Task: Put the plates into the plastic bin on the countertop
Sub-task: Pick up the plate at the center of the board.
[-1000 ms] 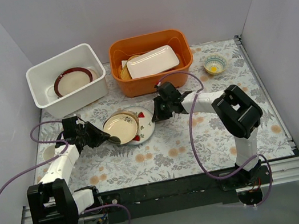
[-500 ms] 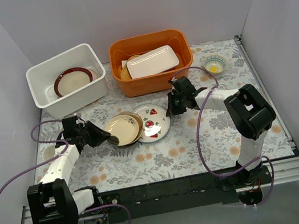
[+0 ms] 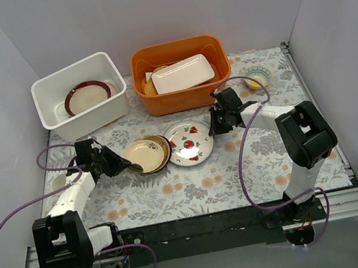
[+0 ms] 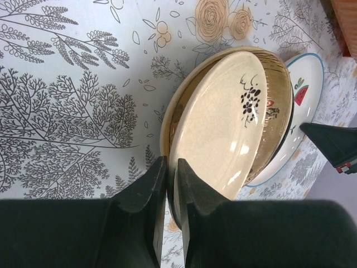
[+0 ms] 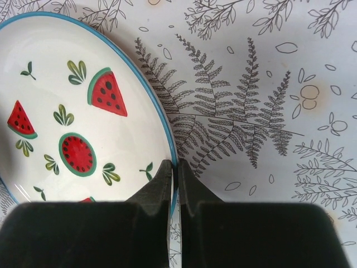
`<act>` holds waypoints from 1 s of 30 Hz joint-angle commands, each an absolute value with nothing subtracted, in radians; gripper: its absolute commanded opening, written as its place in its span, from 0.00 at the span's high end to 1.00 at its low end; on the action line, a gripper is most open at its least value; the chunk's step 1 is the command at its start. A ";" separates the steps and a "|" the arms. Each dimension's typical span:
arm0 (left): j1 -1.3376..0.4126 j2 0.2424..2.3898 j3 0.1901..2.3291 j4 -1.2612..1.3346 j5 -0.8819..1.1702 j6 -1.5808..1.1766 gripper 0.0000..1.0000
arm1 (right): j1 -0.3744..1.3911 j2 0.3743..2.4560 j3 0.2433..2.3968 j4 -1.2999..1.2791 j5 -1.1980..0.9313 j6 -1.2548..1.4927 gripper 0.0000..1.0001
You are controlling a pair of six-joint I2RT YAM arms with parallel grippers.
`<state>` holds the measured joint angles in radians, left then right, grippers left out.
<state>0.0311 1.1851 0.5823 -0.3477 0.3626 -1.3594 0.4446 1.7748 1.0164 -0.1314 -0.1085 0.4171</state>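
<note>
My left gripper is shut on the near rim of a cream plate with a dark flower sprig, tilted up over an amber-brown plate beneath it. My right gripper is shut on the blue rim of a white plate with red watermelon marks, which lies just right of the amber one and also shows in the left wrist view. The white plastic bin stands at the back left of the fern-printed countertop and holds a dark-rimmed plate.
An orange tub at the back centre holds a white rectangular dish over other plates. A small yellow-centred bowl sits at the back right. Purple cables loop off both arms.
My right gripper has pulled the watermelon plate to the right, out from under the amber plate. My left gripper has kept its hold, barely moving.
</note>
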 commanded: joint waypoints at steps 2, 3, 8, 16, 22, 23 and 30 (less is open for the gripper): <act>0.034 1.200 0.575 -0.310 0.357 -1.344 0.84 | 0.419 1.833 0.959 -0.371 0.090 0.304 0.99; 0.034 1.206 0.571 -0.305 0.357 -1.345 0.84 | 0.417 1.836 0.963 -0.382 0.095 0.301 0.99; 0.034 1.256 0.557 -0.253 0.397 -1.351 0.60 | 0.419 1.824 0.979 -0.405 0.104 0.275 0.99; 0.032 1.305 0.532 -0.169 0.469 -1.355 0.41 | 0.417 1.793 0.986 -0.449 0.149 0.255 0.99; 0.029 1.298 0.546 -0.155 0.500 -1.351 0.26 | 0.417 1.786 0.997 -0.475 0.187 0.249 0.99; 0.026 1.299 0.548 -0.153 0.502 -1.351 0.24 | 0.417 1.784 0.997 -0.482 0.189 0.249 0.99; -0.035 1.327 0.551 -0.123 0.505 -1.362 0.15 | 0.417 1.784 0.982 -0.491 0.219 0.235 0.99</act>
